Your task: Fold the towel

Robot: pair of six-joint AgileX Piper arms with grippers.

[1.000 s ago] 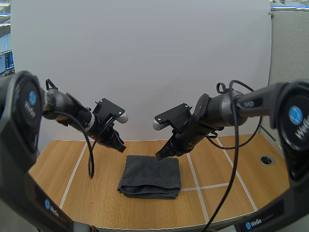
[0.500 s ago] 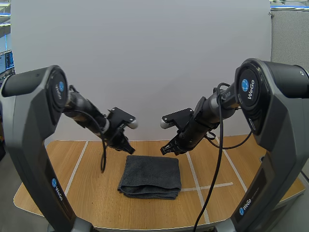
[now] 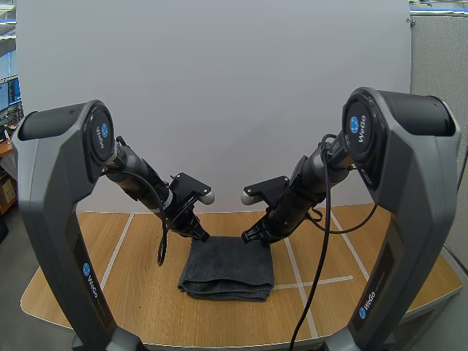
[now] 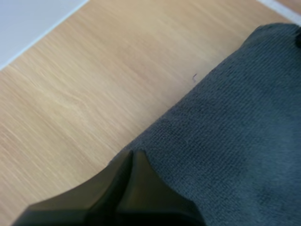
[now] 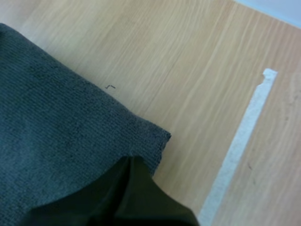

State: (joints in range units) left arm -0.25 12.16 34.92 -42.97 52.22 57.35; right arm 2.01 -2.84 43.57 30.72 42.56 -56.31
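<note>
A dark grey towel (image 3: pixel 228 268) lies folded into a thick rectangle on the wooden table (image 3: pixel 139 292). My left gripper (image 3: pixel 202 236) hangs at the towel's far left corner, its fingers together as one dark wedge (image 4: pixel 134 162) just over the towel's edge (image 4: pixel 225 136). My right gripper (image 3: pixel 247 237) sits at the far right corner, also a single dark wedge (image 5: pixel 134 167) close above the towel's corner (image 5: pixel 70 132). Neither holds any cloth.
White tape lines (image 3: pixel 292 267) cross the table; one strip (image 5: pixel 240 141) runs just past the towel's right corner. Bare wood (image 4: pixel 94 84) lies left of the towel, and the table's front edge (image 3: pixel 219 344) is near.
Both grippers have come down and inward from above the table's far side to the towel's two far corners. The towel has not moved.
</note>
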